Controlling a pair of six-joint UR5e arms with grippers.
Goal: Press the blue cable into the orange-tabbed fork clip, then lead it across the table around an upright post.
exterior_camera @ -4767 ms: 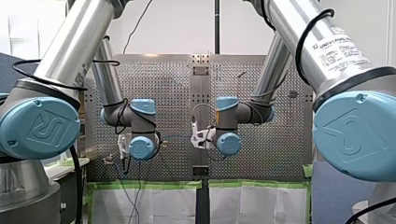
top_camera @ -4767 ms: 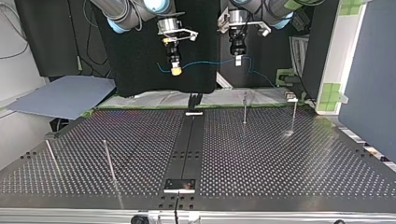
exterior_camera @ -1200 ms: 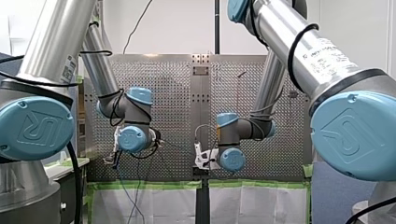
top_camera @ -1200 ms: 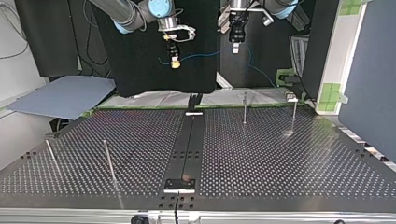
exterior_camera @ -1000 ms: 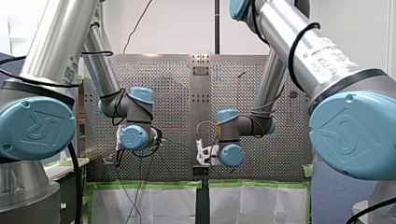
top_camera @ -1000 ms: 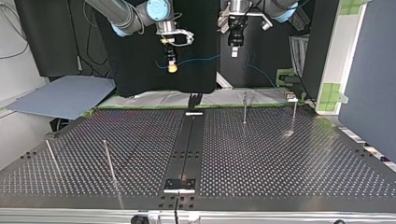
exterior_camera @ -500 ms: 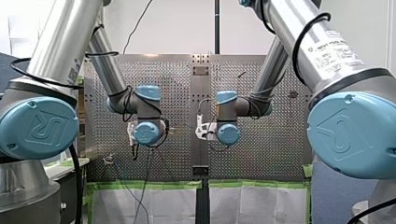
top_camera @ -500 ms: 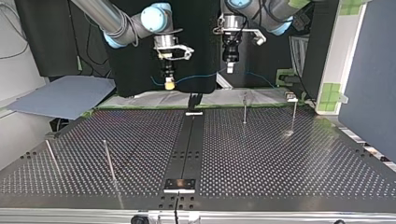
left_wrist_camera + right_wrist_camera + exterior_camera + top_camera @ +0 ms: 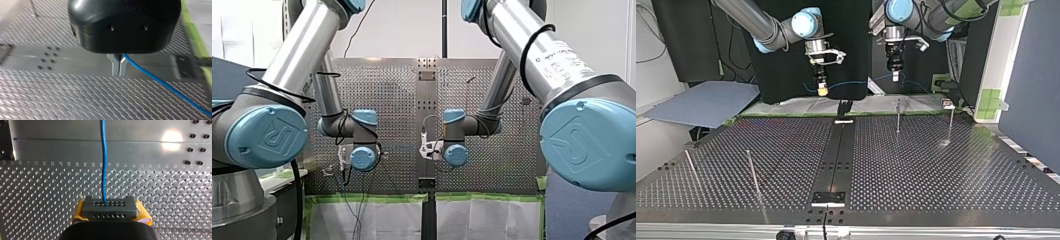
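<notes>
My right gripper (image 9: 110,210) is clamped on the blue cable (image 9: 103,157). In the right wrist view the cable comes out of the dark, hole-dotted tip between the yellow pads (image 9: 79,213). From there it runs straight ahead over the perforated surface (image 9: 37,190) and a smooth metal strip (image 9: 75,147) beyond it. My left gripper (image 9: 119,67) is pinched tight on the same cable (no gap shows between its tips). In the left wrist view the two metal fingers (image 9: 115,65) press together, and the cable leaves from between them and slants away beside the gripper, over the surface. In the top view both grippers hang in the upper middle of the frame, above the far edge of the surface and clear of it. The right gripper (image 9: 822,90) comes in from the upper left and the left gripper (image 9: 894,76) from the upper right, both pointing down. The cable spans the air between them in a shallow sag, with a short tail sticking out at the left of the right gripper. Past the left gripper it drops towards the right, to the green-taped far edge. Two upright posts (image 9: 898,116) stand on the surface near that edge, right of centre in the frame, below the left gripper, and two more stand at the lower left. A dark centre strip (image 9: 838,155) runs from the far edge to the near one.
</notes>
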